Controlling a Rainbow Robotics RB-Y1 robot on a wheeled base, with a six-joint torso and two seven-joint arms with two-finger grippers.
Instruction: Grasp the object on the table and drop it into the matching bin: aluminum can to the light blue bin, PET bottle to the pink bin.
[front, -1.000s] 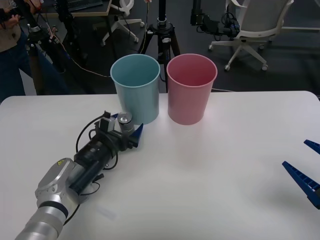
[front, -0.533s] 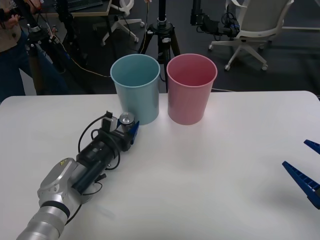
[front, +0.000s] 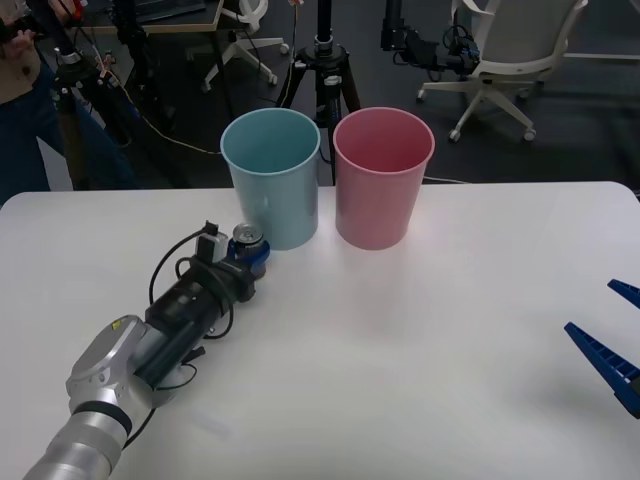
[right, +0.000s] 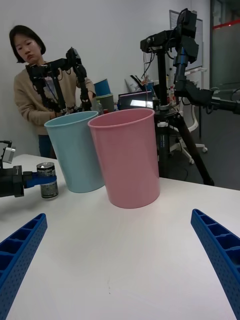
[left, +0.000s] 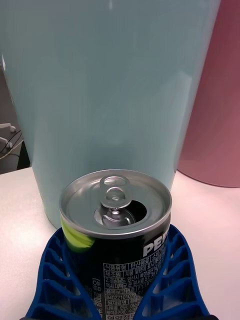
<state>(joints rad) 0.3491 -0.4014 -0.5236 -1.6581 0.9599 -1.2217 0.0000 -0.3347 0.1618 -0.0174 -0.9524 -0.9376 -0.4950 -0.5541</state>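
Note:
The aluminum can (front: 247, 238) is small and dark with a silver lid and pull tab. It stands upright just in front of the light blue bin (front: 272, 185), at its left foot. My left gripper (front: 248, 254) is shut on the can, its blue fingers (left: 176, 270) hugging both sides of the can (left: 117, 235). In the right wrist view the can (right: 48, 181) looks level with the white table (front: 420, 330). The pink bin (front: 383, 185) stands directly right of the blue one. My right gripper (front: 615, 330) waits open, holding nothing, raised at the table's right edge.
Both bins (right: 75, 150) (right: 127, 157) stand close together at the table's far edge. Behind them are a black tripod (front: 325, 60), camera stands and an office chair (front: 505, 50). A person stands beyond the far left corner.
The left gripper's fingers, spread around the can a second ago, have closed on it. The can now sits slightly further left. The right arm has not moved.

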